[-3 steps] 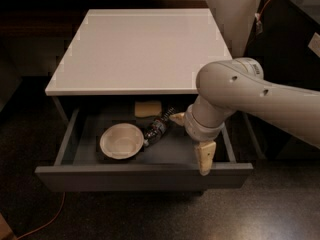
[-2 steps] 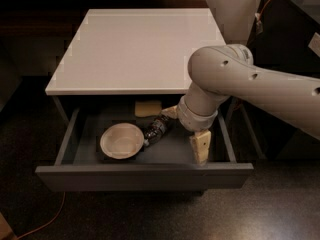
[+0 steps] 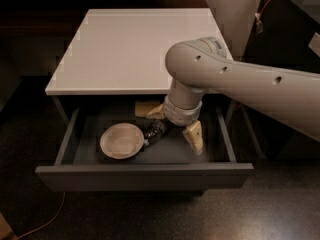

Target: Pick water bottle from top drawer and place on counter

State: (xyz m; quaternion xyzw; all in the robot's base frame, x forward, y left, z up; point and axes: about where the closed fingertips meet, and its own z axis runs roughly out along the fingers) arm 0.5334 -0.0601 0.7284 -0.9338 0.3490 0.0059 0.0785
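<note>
The top drawer (image 3: 145, 176) is pulled open under the white counter (image 3: 135, 44). The water bottle (image 3: 154, 132) lies inside it, just right of the round white bowl (image 3: 121, 140), with its dark band showing. My gripper (image 3: 175, 125) hangs down into the drawer right over the bottle's right end. Its tan fingers are spread, one (image 3: 194, 136) to the right of the bottle and the other (image 3: 157, 113) behind it. Nothing is held. The wrist hides part of the bottle.
A tan sponge (image 3: 145, 107) lies at the back of the drawer, close to the rear finger. My thick arm (image 3: 250, 84) reaches in from the right over the counter's front right corner. Dark floor surrounds the cabinet; an orange cable (image 3: 45, 219) runs at lower left.
My arm has swung left and the gripper has moved from the drawer's right side to over the bottle. The bottle, bowl and sponge have not moved.
</note>
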